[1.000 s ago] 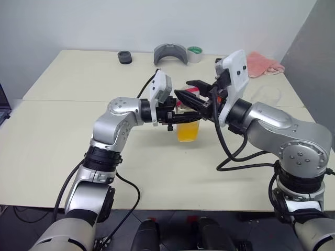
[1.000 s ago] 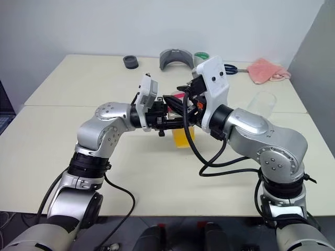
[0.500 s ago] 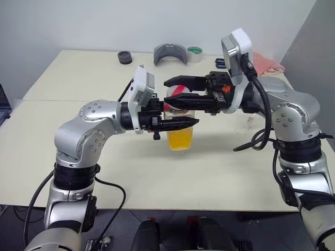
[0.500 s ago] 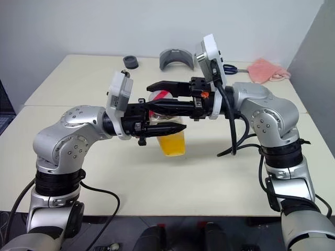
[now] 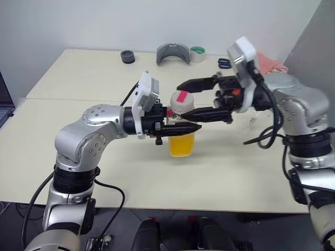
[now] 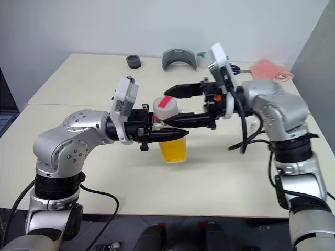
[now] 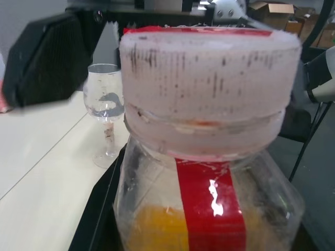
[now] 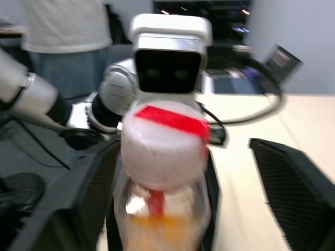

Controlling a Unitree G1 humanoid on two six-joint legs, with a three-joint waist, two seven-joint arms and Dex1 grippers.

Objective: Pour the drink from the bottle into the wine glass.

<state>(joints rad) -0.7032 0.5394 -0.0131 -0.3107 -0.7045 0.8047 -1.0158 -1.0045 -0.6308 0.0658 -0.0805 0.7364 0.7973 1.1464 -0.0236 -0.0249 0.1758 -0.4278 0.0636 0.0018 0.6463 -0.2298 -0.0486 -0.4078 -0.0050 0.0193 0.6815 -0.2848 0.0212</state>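
Orange drink (image 5: 182, 145) in upright bottle (image 5: 181, 125), left gripper (image 5: 180, 127) jaws clamping it, right gripper (image 5: 194, 98) jaws wide around the cap, seemingly untouching.

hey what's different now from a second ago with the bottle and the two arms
The right tool has opened wide around the bottle's cap and its wrist has turned. The left tool stays shut on the bottle, which stays upright with its cap on. The wine glass stands empty on the table.

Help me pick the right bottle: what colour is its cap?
The bottle's cap is whitish with a red strip across the top, clearest in the left wrist view.
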